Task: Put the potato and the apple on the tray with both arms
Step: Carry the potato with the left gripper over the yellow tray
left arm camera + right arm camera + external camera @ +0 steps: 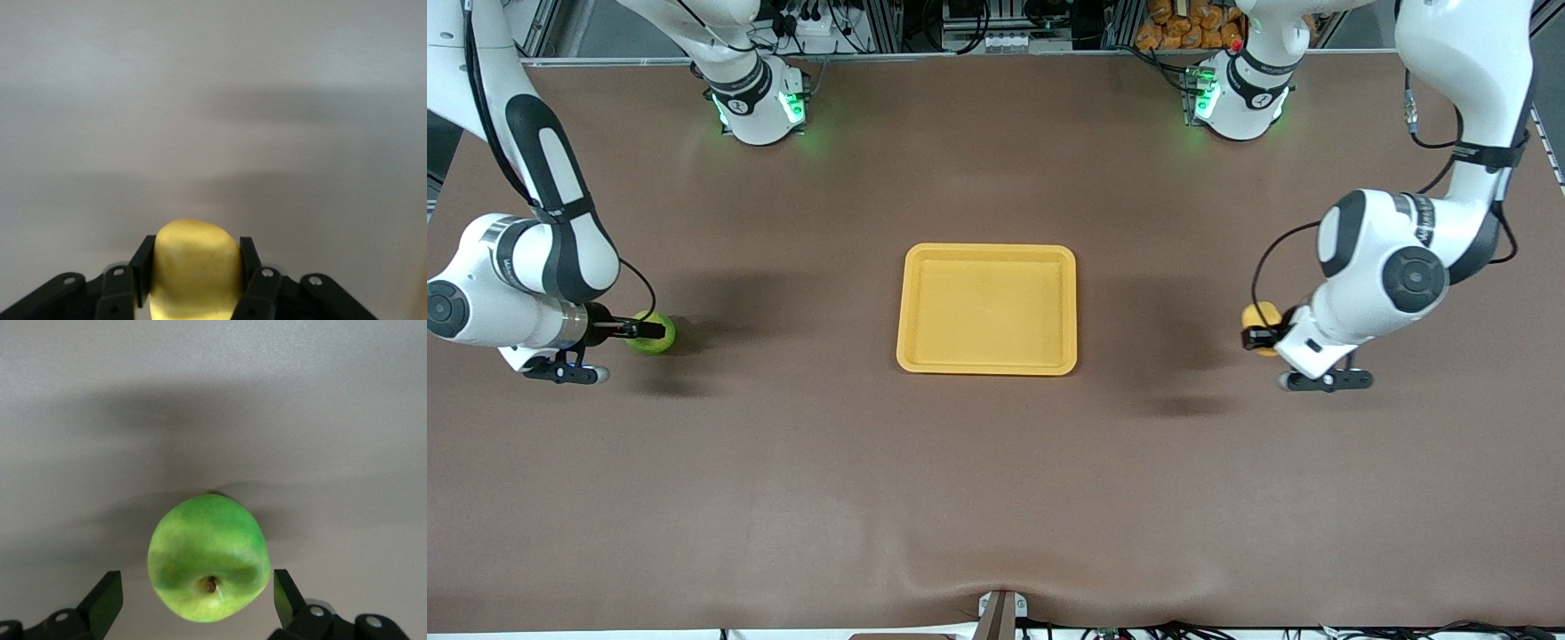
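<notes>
The yellow-orange tray (908, 307) lies at the table's middle with nothing in it. The green apple (656, 334) sits on the table toward the right arm's end. My right gripper (647, 331) is open around it; in the right wrist view the apple (209, 557) lies between the fingers of the gripper (195, 587) with a gap on each side. The yellow potato (1261, 314) is toward the left arm's end. My left gripper (1261, 331) is shut on it; in the left wrist view both fingers of the gripper (197, 250) press the potato (195, 273).
Both arm bases (758, 102) (1238, 98) stand at the table's back edge. Orange items (1192, 22) lie off the table past that edge. A small bracket (1000, 613) sits at the front edge. Brown table surface surrounds the tray.
</notes>
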